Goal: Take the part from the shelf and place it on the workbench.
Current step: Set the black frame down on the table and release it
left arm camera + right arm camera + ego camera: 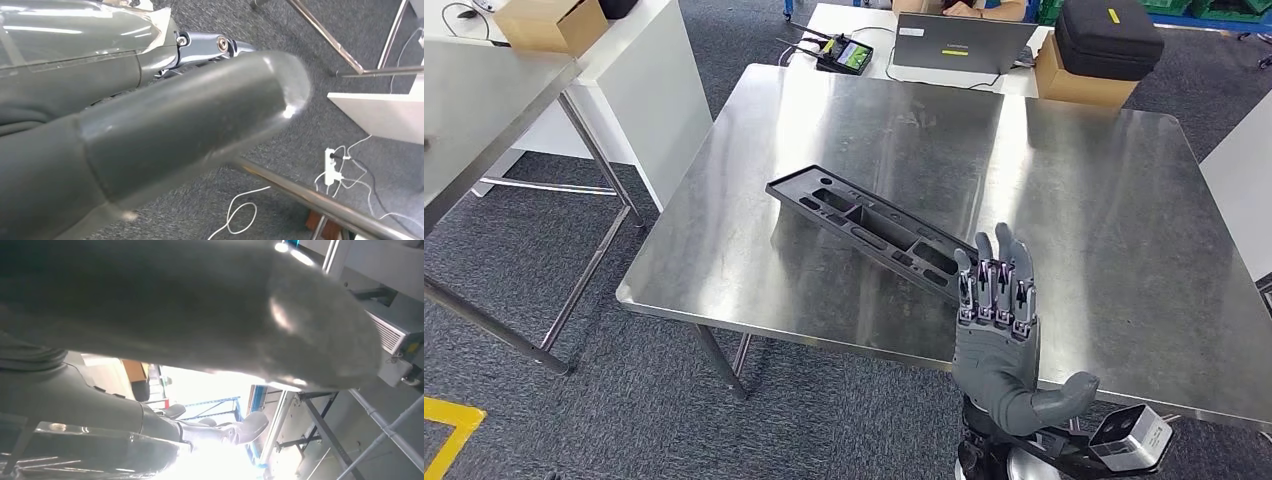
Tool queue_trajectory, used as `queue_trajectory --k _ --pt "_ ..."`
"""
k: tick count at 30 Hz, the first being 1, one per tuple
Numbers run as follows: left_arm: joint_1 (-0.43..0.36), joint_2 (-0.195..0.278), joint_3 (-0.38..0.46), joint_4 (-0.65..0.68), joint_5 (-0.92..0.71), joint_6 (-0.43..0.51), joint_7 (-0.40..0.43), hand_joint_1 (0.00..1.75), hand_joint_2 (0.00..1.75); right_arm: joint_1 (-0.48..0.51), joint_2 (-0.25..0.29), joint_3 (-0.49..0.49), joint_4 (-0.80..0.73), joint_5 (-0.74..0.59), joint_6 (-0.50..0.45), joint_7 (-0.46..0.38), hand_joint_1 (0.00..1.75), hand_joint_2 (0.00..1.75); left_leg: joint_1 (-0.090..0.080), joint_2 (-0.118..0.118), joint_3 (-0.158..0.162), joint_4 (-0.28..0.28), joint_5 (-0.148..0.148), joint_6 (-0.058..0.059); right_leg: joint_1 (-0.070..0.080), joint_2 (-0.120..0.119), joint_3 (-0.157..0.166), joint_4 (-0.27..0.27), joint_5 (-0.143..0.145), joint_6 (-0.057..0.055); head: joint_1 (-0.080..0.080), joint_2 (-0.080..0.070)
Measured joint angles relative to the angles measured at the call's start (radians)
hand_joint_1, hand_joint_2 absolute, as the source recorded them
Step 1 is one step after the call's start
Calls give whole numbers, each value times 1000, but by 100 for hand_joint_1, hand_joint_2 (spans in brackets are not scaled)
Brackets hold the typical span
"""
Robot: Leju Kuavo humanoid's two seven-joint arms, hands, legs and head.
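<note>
Part (869, 229), one long black moulded tray with several recessed pockets, lies flat on the steel workbench (1104, 210), its long axis running diagonally from the far left toward the near right. Its far end sits near the middle of the left panel; its near end passes behind the fingers (994, 285) of the right hand (1002, 335), so whether they touch cannot be told. That hand stands upright at the bench's near edge, fingers straight and together, thumb spread wide to the side, holding nothing. Bare steel lies open all around the part, widest to the right. The left hand (150, 135) shows as a thick grey thumb above carpet; its grasp cannot be told. Beyond the bench stand one laptop (964, 42), one black case (1109, 35) and two cardboard boxes (549, 22).
</note>
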Motion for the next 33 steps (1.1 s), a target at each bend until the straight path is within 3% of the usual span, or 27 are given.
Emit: queue_trajectory --k 1,2,3,6,8,11,13,15,16,17,18,19,21,23,25,27,29,31,32,33 --pt "1 0 -1 0 0 0 0 0 0 1 -1 0 0 0 0 0 0 0 -1 1 -8 0 5 0 -1 0 -16 51 -20 1 0 0" --pt "1 0 -2 1 0 0 0 0 0 1 -3 0 1 0 0 0 0 0 -2 1 -14 1 10 -1 -2 0 -14 68 -23 6 0 0" --pt "1 0 -3 2 1 0 0 0 0 1 -4 0 2 0 0 0 0 0 -2 1 -19 1 14 -3 -2 0 10 42 -11 14 1 0" --pt "1 0 -4 4 6 2 0 0 0 -5 -5 0 2 0 -1 1 0 0 -5 1 -28 3 23 -13 -3 -1 148 -166 48 27 1 0" --pt "1 0 -4 4 13 3 0 0 0 -10 -6 0 3 0 -2 2 0 0 -10 2 -33 8 29 -22 1 -1 189 -237 61 23 0 0" --pt "1 0 -5 2 20 1 0 0 0 -12 -6 0 8 0 -8 1 0 0 -8 1 -44 23 23 -37 -8 -2 176 -244 72 7 -1 0" --pt "2 0 -6 -1 21 0 0 0 0 -12 -7 1 10 1 -13 -2 0 0 -1 -3 -73 88 -35 -49 -15 -5 167 -247 83 -12 -3 0" --pt "3 0 -7 -2 21 -1 0 0 0 -10 -7 1 12 2 -15 -6 0 0 6 -4 -119 213 -117 -60 -8 -7 155 -245 93 -24 -5 0" --pt "4 0 -7 -2 21 -1 0 0 0 -9 -7 1 14 3 -16 -7 0 0 9 -4 -134 266 -140 -64 -6 -7 148 -244 97 -25 -5 0" --pt "5 0 -7 -2 21 -1 0 0 0 -8 -7 2 16 3 -16 -8 0 0 12 -4 -136 292 -145 -67 -4 -8 141 -242 100 -25 -5 0" --pt "5 0 -7 -2 21 -1 0 0 0 -8 -8 2 18 3 -16 -8 0 0 16 -4 -119 279 -129 -69 -4 -8 136 -238 103 -24 -5 0" --pt "6 0 -7 -2 21 -1 0 0 0 -7 -8 2 19 3 -16 -9 0 0 19 -4 -86 233 -102 -69 -4 -7 132 -235 105 -23 -5 0" --pt "4 0 -7 -3 21 -2 0 0 0 -7 -8 2 19 3 -17 -10 0 0 22 -5 -2 97 -56 -68 -1 -7 125 -228 108 -18 -5 0" --pt "3 0 -7 -4 23 -5 0 0 0 -7 -8 2 19 5 -17 -12 0 0 18 -9 37 25 -42 -60 2 -7 120 -224 114 -7 -4 0" --pt "3 1 -8 -4 26 -10 0 0 0 -6 -8 2 19 6 -19 -14 0 0 10 -9 31 20 -34 -47 2 -7 114 -225 124 8 -3 0" --pt "1 1 -8 -4 31 -16 0 0 0 -1 -10 2 19 6 -21 -14 0 0 8 -5 19 12 -17 -28 -1 -6 96 -204 107 16 -2 0" --pt "0 2 -7 -4 34 -21 0 0 0 5 -13 2 19 6 -21 -15 0 0 8 -1 0 8 1 -10 -2 -5 56 -113 39 7 1 0" --pt "0 2 -7 -4 34 -22 0 0 0 12 -17 2 19 6 -21 -16 0 0 4 0 -24 8 17 -4 -3 -5 12 20 -30 0 4 0" --pt "0 2 -6 -4 35 -22 0 0 0 16 -19 2 19 6 -21 -17 0 0 2 1 -36 9 26 -4 -3 -5 5 62 -43 4 5 0" --pt "1 2 -6 -4 35 -22 0 0 0 19 -20 2 19 6 -21 -17 0 0 1 1 -47 9 35 -5 -3 -5 15 69 -37 11 5 0"
